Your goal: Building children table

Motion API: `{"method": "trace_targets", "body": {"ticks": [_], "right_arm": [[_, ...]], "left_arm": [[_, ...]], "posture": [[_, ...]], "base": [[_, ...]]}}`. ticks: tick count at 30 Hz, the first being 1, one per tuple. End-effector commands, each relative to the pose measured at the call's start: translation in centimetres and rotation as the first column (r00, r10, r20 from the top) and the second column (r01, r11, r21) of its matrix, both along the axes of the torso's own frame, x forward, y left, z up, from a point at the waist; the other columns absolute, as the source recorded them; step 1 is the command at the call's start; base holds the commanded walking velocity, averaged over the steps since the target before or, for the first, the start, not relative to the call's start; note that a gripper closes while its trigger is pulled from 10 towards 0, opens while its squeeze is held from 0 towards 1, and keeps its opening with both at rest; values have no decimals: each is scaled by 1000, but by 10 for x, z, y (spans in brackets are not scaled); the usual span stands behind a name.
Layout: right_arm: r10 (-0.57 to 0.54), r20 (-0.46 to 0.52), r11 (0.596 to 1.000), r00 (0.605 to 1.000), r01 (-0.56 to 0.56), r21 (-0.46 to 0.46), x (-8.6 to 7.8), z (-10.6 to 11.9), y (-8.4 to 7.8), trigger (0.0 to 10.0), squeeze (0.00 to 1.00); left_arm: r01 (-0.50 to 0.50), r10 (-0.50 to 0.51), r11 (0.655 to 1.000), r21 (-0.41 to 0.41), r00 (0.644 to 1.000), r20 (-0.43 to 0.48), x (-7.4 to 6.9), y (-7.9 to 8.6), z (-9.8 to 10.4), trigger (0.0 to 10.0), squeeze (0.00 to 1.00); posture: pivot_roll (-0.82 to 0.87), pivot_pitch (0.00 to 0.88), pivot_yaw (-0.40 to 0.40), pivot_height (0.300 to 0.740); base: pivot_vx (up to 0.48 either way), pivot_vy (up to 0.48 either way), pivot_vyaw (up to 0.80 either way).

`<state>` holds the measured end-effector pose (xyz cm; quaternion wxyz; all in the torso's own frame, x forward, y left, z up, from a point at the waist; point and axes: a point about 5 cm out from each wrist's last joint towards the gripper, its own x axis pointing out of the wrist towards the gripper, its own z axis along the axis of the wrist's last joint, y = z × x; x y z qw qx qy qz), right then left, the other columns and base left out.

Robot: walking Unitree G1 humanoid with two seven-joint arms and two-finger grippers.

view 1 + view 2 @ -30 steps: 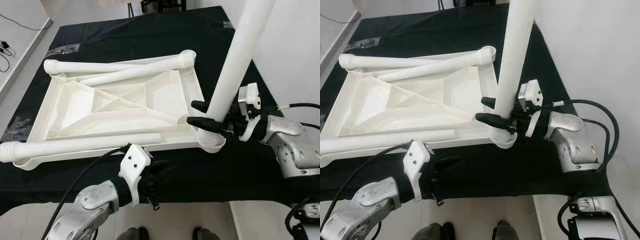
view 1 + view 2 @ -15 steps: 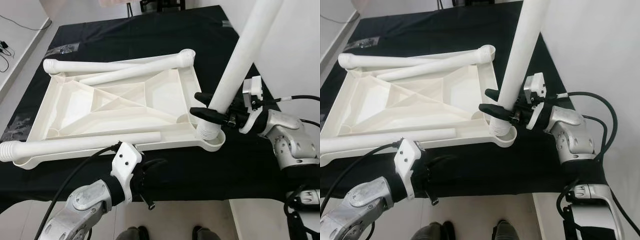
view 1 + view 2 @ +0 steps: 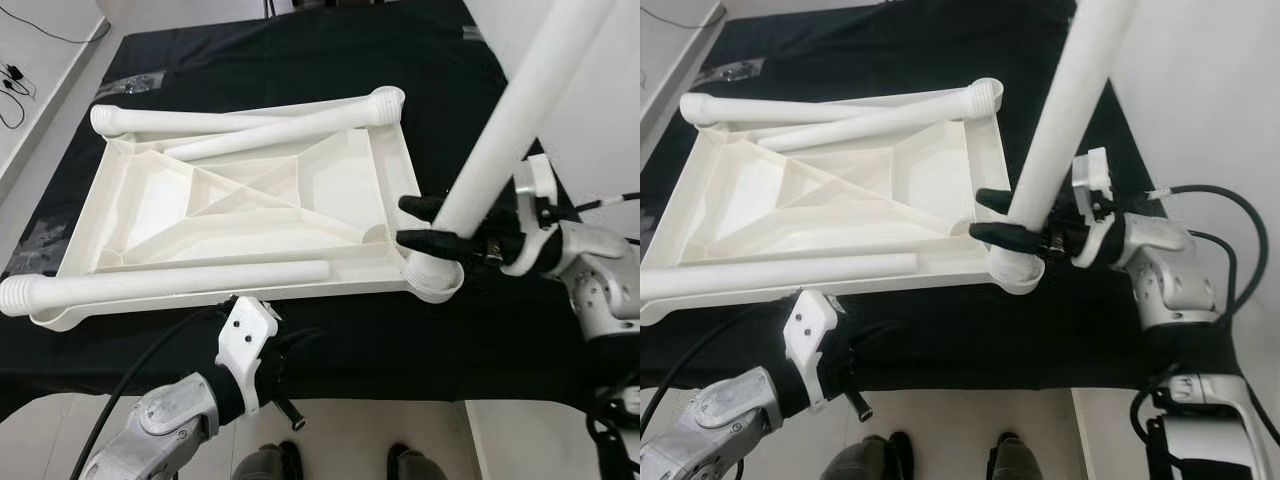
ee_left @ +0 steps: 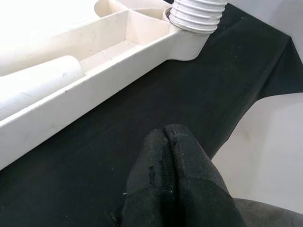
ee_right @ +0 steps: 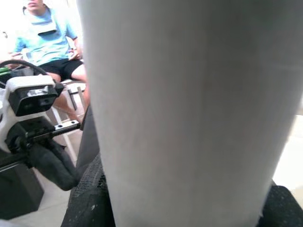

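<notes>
The white tabletop (image 3: 250, 205) lies upside down on the black-covered table (image 3: 300, 60). My right gripper (image 3: 403, 222) is shut on a long white table leg (image 3: 505, 140), low on its shaft. The leg stands tilted, with its threaded end in the near right corner socket (image 3: 437, 277). Another leg (image 3: 170, 285) lies along the tabletop's near rim. Two more legs (image 3: 260, 135) lie crossed at the far rim. My left gripper (image 4: 164, 139) is shut on nothing and hovers over the black cloth near the table's front edge, short of the near rim.
A white wall rises close on the right, beside the right arm (image 3: 590, 270). The table's front edge (image 3: 330, 400) runs just beyond my feet (image 3: 270, 462). In the right wrist view a person (image 5: 47, 42) in a light blue shirt sits beyond the table.
The upright leg has leaned further to the right with my right gripper still on it. My left gripper has drawn back toward the front edge. The camera has shifted slightly.
</notes>
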<state>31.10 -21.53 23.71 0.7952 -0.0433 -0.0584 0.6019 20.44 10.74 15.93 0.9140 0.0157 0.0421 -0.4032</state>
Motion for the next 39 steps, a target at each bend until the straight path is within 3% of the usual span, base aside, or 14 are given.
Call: {"method": "trace_targets", "body": {"ticks": [1, 10, 22, 28, 32, 39], "right_arm": [[14, -109, 999, 994, -18, -40, -4, -23, 0, 10000, 0], [-49, -93, 997, 994, 43, -65, 4, -26, -12, 10000, 0], [-27, -159, 996, 987, 12, -93, 2, -29, -24, 10000, 0], [33, -150, 983, 988, -59, -176, -3, -37, -13, 10000, 0], [18, -82, 969, 996, -37, -243, -7, -50, -2, 10000, 0], [16, -22, 964, 1000, -21, -264, -15, -51, 7, 10000, 0]], "left_arm": [[-17, 17, 1000, 12, 1000, -3, -2, 5, -2, 10000, 0], [13, -13, 1000, 17, 1000, -6, -6, 3, -5, 10000, 0], [28, -27, 1000, 10, 1000, -9, -9, 2, -6, 10000, 0], [30, -29, 1000, 9, 1000, -9, -10, 2, -6, 10000, 0], [31, -31, 999, 9, 999, -10, -10, 3, -6, 10000, 0], [34, -34, 999, 10, 999, -10, -10, 3, -5, 10000, 0]], "posture": [[70, 300, 87, 740], [64, 286, 86, 740], [61, 286, 85, 740], [62, 292, 85, 740], [63, 301, 87, 740], [59, 305, 93, 740]], "base": [[0, 0, 0], [0, 0, 0], [0, 0, 0], [0, 0, 0], [0, 0, 0], [0, 0, 0]]}}
